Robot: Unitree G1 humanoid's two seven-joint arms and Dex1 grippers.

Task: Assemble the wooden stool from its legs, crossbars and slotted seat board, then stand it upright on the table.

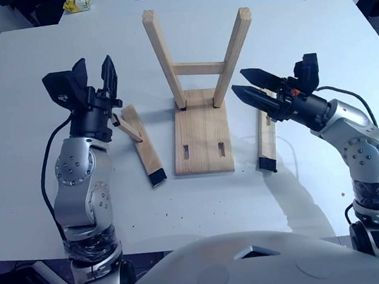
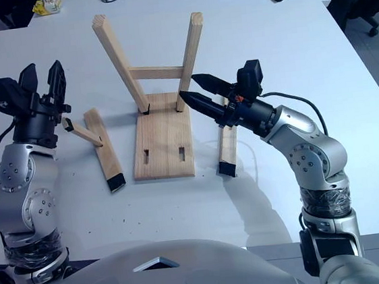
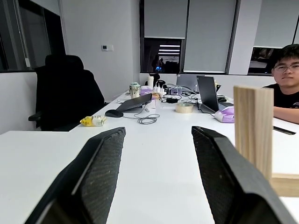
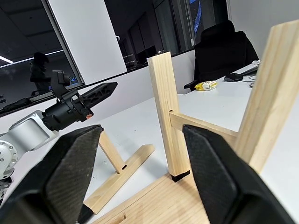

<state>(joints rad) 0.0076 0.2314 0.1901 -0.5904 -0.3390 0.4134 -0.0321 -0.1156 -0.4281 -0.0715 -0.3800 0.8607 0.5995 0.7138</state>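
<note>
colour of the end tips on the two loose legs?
Black. Left tip and right tip show best in the left eye view.

One slotted seat board (image 1: 201,132), four wooden legs (image 1: 162,53), apparently two short crossbars (image 1: 199,68).

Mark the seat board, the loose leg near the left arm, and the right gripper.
Seat board (image 1: 202,135): left eye view, bare middle of its face.
Loose leg (image 1: 147,152): left eye view, mid-length of the bar.
Right gripper (image 1: 237,81): left eye view, midway between its fingertips.
</note>
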